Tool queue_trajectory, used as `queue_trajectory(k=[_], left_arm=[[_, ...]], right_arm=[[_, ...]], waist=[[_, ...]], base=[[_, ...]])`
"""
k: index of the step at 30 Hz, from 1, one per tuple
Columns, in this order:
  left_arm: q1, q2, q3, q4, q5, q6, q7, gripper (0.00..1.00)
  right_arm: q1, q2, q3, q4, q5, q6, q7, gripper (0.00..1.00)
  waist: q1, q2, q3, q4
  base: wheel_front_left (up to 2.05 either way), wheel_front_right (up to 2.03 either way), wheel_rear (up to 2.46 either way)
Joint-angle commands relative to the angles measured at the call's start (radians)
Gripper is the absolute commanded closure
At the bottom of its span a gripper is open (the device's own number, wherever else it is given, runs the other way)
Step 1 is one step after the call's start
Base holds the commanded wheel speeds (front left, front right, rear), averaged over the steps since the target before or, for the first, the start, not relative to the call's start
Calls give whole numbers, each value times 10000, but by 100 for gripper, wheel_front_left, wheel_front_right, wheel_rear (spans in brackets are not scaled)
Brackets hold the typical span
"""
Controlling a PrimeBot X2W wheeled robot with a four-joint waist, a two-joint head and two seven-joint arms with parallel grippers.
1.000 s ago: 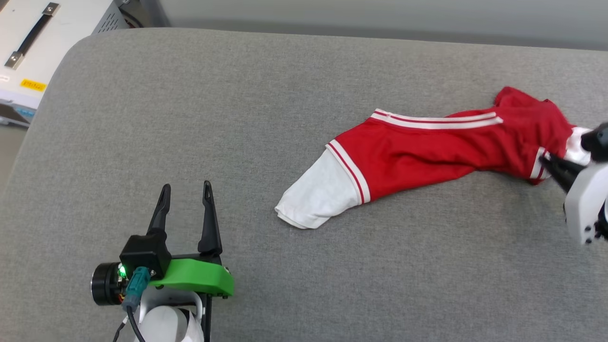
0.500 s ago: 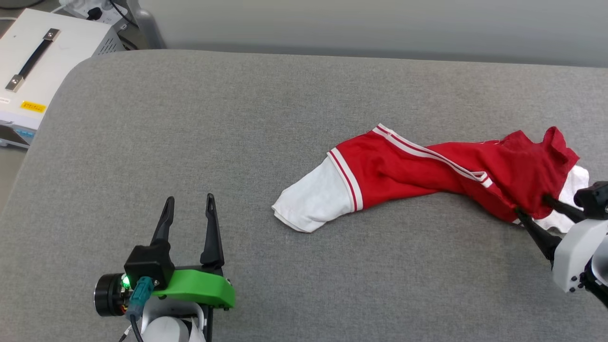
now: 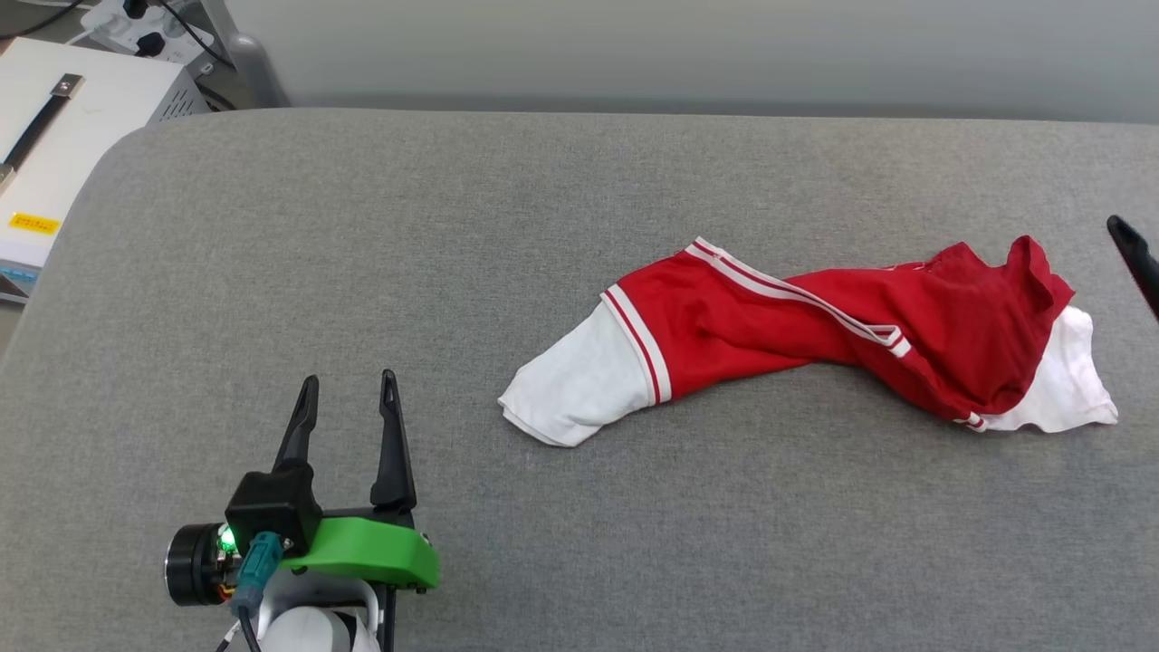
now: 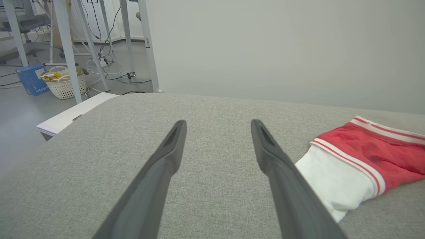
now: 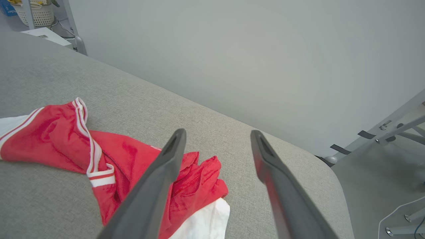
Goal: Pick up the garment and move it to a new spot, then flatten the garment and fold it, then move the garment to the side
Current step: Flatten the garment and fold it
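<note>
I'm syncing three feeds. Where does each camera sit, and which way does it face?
Head view: on the head, facing forward and down at the shirt on the table; left hand lower left, right finger far right.
Left wrist view: on that wrist, facing along its open fingers across the table to the wall.
Right wrist view: on that wrist, facing along the right hand over the shirt's crumpled end.
Shared: all show the shirt.

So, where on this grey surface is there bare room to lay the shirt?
Free: the left half of the grey surface, between the garment and the left edge; the far strip between garment and wall; the near strip before it. Crowded: the right part, where the garment lies crumpled, and the near-left corner by the left jaws.
</note>
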Motion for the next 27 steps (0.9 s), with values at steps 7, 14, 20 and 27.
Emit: queue_trajectory(k=[7, 14, 20, 27], left_arm=[[-342, -22, -140, -186, 141, -105, -57, 0], [-763, -22, -215, -337, 93, -41, -57, 0], [-1234, -22, -382, -481, -13, 14, -57, 0], [-1651, -22, -531, -552, -141, 111, -57, 0]], right_arm=[[-1020, -512, -8, -674, 512, -11, 3052, 0], [-2542, -317, 951, 79, 1081, -11, 6192, 0], [-3894, 259, 1513, 1316, 916, -11, 7339, 0], [-4486, 892, 2081, 2972, 617, -11, 7260, 0]], waist=[[0, -1, 591, 207], [0, -1, 1344, 528], [0, -1, 2208, 887], [0, -1, 2958, 1184]], base=[[0, 0, 0], [0, 0, 0], [0, 0, 0], [0, 0, 0]])
